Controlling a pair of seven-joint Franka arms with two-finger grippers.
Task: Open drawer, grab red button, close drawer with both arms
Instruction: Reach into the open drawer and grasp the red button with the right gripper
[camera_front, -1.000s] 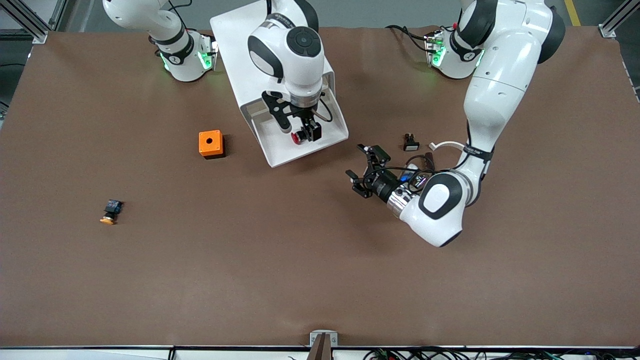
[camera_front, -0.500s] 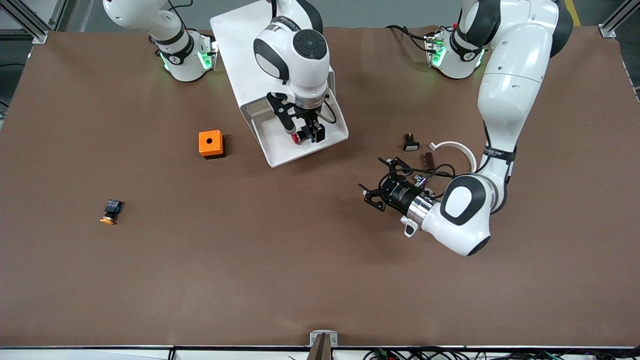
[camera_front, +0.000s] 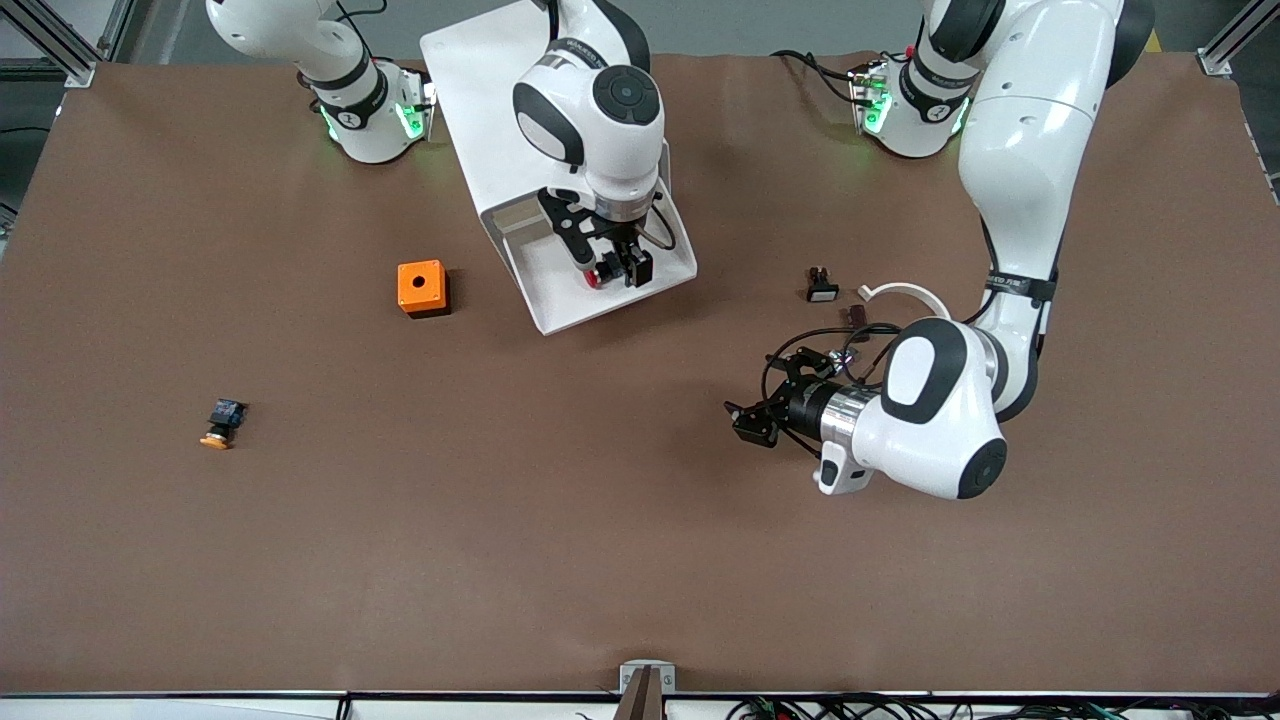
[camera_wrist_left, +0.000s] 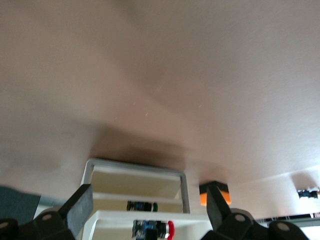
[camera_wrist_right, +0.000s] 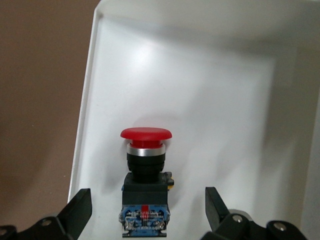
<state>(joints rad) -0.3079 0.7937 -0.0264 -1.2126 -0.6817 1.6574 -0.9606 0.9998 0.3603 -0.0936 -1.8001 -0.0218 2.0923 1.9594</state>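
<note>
Front view: I see the right gripper (camera_front: 612, 266) lowered into the pulled-out white drawer (camera_front: 668, 272) of the white cabinet (camera_front: 470, 80). The red-capped button (camera_front: 597, 277) lies on the drawer floor directly under this gripper. In the right wrist view, the button (camera_wrist_right: 145, 177) lies on its side between the two black fingertips (camera_wrist_right: 77, 210), with clear white floor showing on either side of its black-and-blue body; the jaws stand wide apart and touch nothing. The red cap points away from the wrist camera, toward the drawer's side wall at the right arm's end.

The left gripper (camera_front: 755, 420) hangs over bare brown table (camera_front: 500, 560), well apart from the drawer and toward the left arm's end of the table. Its jaws are spread and empty. The left wrist view looks across the table at the cabinet: between the left fingertips (camera_wrist_left: 80, 207) I make out the drawer opening (camera_wrist_left: 135, 172), the red-capped button (camera_wrist_left: 152, 229) low in the frame, and a second small dark part on the shelf above it, too small for me to name.

Other items: an orange box with a hole (camera_front: 421, 288) sits beside the drawer toward the right arm's end; an orange-capped button (camera_front: 221, 424) lies farther toward that end and nearer the front camera. Near the left arm's forearm lie a small black switch part (camera_front: 821, 285) and a white curved clip (camera_front: 915, 294).
</note>
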